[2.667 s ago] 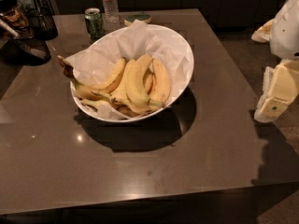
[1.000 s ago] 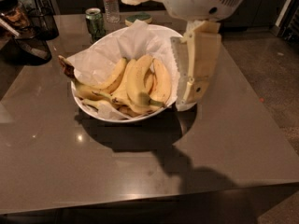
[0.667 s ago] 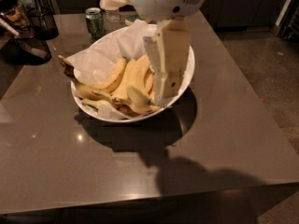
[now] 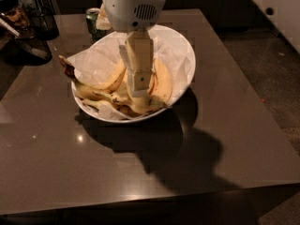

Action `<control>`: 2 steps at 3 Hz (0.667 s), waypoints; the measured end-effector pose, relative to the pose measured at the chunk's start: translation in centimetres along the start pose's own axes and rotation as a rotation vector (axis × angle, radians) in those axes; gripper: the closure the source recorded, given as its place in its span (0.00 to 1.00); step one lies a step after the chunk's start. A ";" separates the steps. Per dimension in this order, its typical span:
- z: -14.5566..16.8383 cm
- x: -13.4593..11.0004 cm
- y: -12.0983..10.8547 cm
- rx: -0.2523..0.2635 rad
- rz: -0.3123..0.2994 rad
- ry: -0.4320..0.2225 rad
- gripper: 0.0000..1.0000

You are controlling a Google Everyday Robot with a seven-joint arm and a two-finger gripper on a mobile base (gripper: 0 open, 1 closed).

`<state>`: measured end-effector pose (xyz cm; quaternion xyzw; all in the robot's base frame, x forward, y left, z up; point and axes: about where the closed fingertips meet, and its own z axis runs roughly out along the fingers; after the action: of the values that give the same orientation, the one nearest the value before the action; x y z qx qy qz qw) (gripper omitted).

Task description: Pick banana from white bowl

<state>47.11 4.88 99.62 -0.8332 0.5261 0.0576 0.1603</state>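
White bowl [image 4: 185, 47] on table [image 4: 234, 125]: crumpled paper lining [image 4: 93, 62], bunch of bananas [image 4: 162, 81] inside.
Bananas yellow, brown-flecked, dark stem over left rim; gripper [image 4: 139, 91] above them at bowl centre, open and empty.

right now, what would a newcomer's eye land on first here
First comes the big white bowl, lined with crumpled paper and holding yellow bananas, at the middle of the dark table. Right over it, the robot's pale gripper hangs down, its tip above the bananas. A green can stands just behind the bowl, toward the far left.
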 end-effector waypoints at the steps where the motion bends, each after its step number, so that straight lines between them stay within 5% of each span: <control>1: 3.3 1.7 -1.4 -0.056 0.036 0.018 0.00; 2: 3.4 1.4 -2.1 -0.034 0.034 0.008 0.00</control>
<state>49.86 5.59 96.43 -0.8269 0.5399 0.0658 0.1430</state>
